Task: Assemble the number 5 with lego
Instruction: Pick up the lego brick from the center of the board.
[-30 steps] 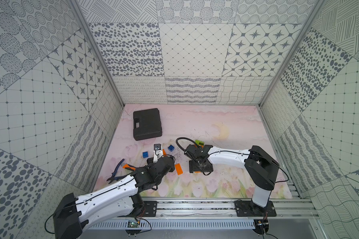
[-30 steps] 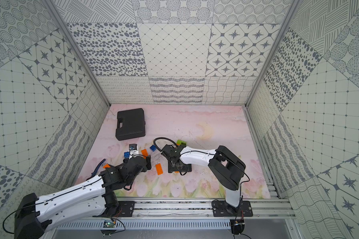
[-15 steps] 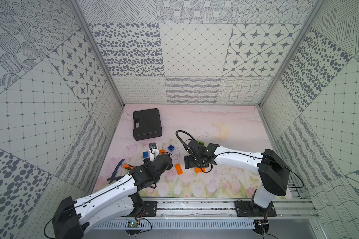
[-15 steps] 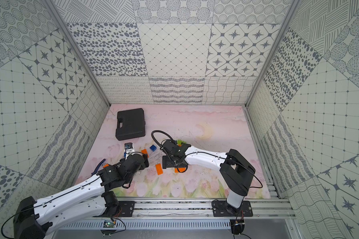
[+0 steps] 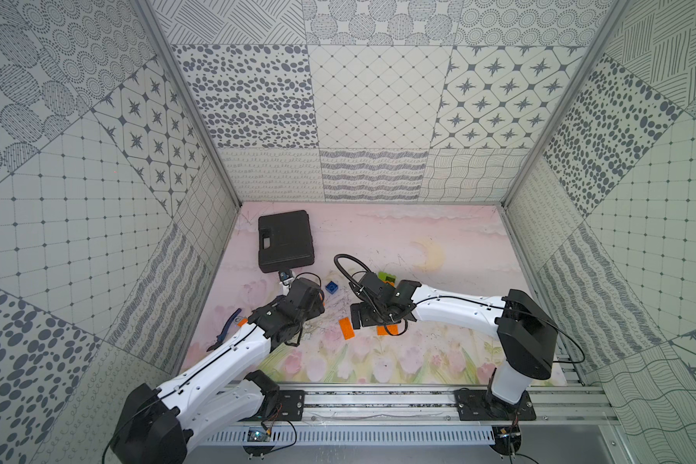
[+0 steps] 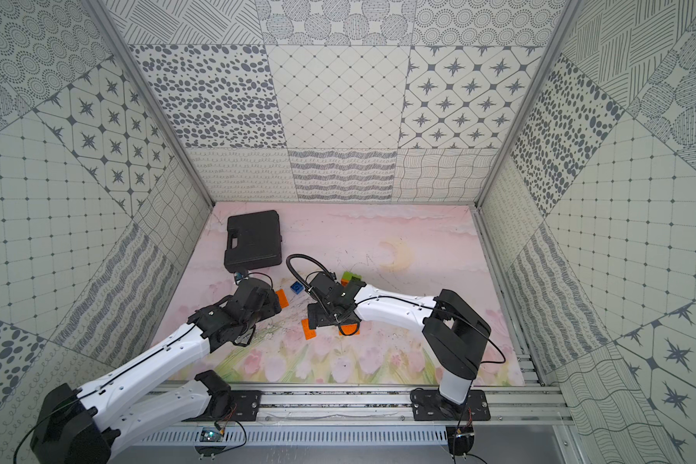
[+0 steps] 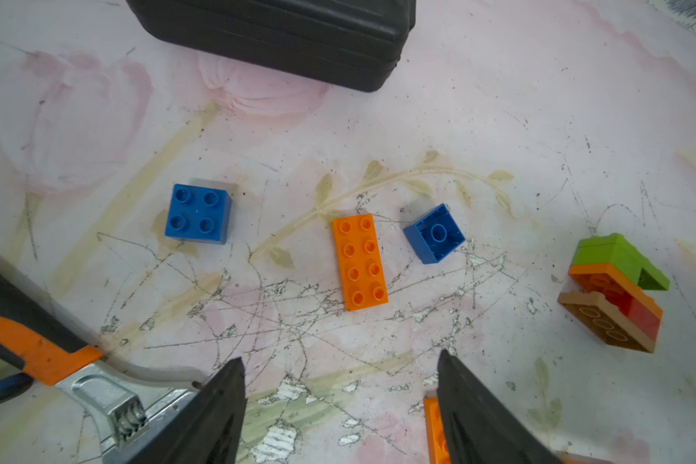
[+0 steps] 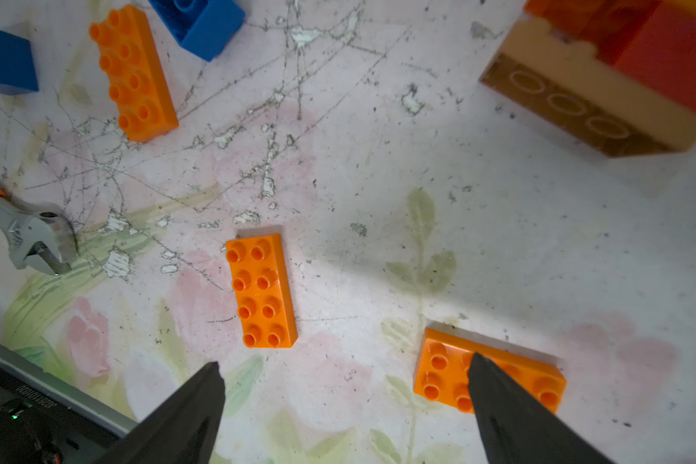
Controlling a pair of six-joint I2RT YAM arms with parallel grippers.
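Loose lego lies on the mat. In the left wrist view a blue square (image 7: 198, 214) sits studs up, with an orange oblong (image 7: 359, 262) and an overturned blue square (image 7: 434, 233) beside it. Further off is a joined green, orange, red and brown stack (image 7: 615, 293). My left gripper (image 7: 341, 355) is open over bare mat short of the orange oblong. My right gripper (image 8: 344, 359) is open too, low over the mat. One orange oblong (image 8: 262, 290) lies just ahead of its fingers, and another orange oblong (image 8: 438, 369) is partly under one fingertip (image 8: 499, 393).
A black case (image 5: 285, 241) lies at the back left. An orange-handled wrench (image 7: 57, 361) rests beside my left gripper, its jaw (image 8: 33, 241) visible from the right wrist. Both arms meet near the mat's middle (image 5: 338, 309). The enclosure walls stand on three sides.
My right gripper has shifted left, away from the stack, to over two orange oblongs, one of which was hidden before. My left gripper moved slightly toward the case and its jaws narrowed a little.
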